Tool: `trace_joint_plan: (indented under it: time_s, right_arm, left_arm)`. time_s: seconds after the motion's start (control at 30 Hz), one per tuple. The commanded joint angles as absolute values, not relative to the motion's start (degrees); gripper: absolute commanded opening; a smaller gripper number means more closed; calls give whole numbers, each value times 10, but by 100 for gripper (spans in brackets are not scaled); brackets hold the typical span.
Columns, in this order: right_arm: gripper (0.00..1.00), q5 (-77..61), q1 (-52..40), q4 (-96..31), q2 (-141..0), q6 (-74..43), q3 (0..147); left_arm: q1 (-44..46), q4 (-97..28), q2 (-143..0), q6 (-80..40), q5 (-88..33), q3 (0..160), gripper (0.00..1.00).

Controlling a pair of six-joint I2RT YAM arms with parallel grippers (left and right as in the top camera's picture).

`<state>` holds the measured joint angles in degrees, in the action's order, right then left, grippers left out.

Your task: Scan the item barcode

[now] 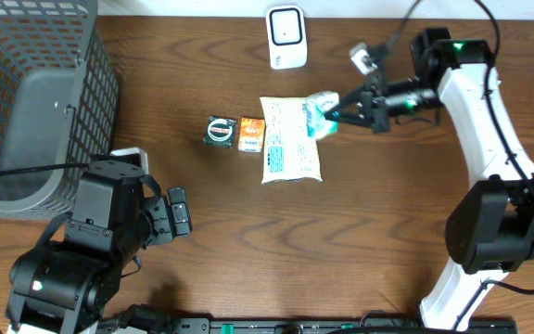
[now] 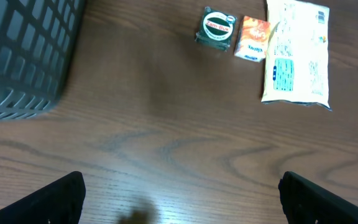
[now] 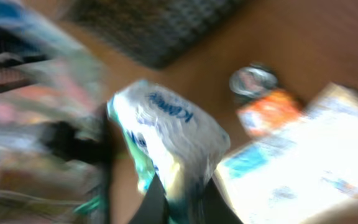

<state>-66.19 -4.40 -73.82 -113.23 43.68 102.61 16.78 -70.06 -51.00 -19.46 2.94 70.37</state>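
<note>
Right hand (image 1: 336,111) clamped on a soft tissue pack (image 1: 319,113), held over the upper corner of the flat white pouch (image 1: 290,148) on the counter (image 1: 387,232); long axis runs across the fingers' line. Left hand (image 2: 182,199) spread wide.

One basket (image 1: 95,65), scanner (image 1: 286,37), tin (image 1: 219,130), box (image 1: 252,134), pouch (image 1: 291,153), packet (image 1: 321,107).

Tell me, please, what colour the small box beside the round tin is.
The small box is orange; the left wrist view shows it best.
</note>
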Motion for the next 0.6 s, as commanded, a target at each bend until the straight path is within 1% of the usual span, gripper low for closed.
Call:
trace_joint_plan:
  time_s: [0.0,0.03,0.07,0.27,0.4,0.5,0.57]
  right_arm:
    - [1,-360,-90,-638,-1132,35,1033]
    - [1,-286,-104,-613,-1131,-7,1034]
    - [1,-239,-119,-591,-1131,-23,1036]
    - [1,-79,-183,-439,-1132,-71,1040]
    - [1,-70,-198,-382,-1150,-71,1075]
    - [1,-70,-197,-386,-1192,-72,1150]
    - [1,-68,-195,-387,-1234,-52,1210]
  left_arm:
    - [167,-700,-509,-194,30,703,97]
    - [167,-700,-509,-194,30,703,98]
    - [167,-700,-509,-194,30,703,98]
    - [167,-700,-509,-194,30,703,98]
    - [167,-700,-509,-194,30,703,98]
    - [167,-700,-509,-194,30,703,98]
    - [167,-700,-509,-194,30,703,97]
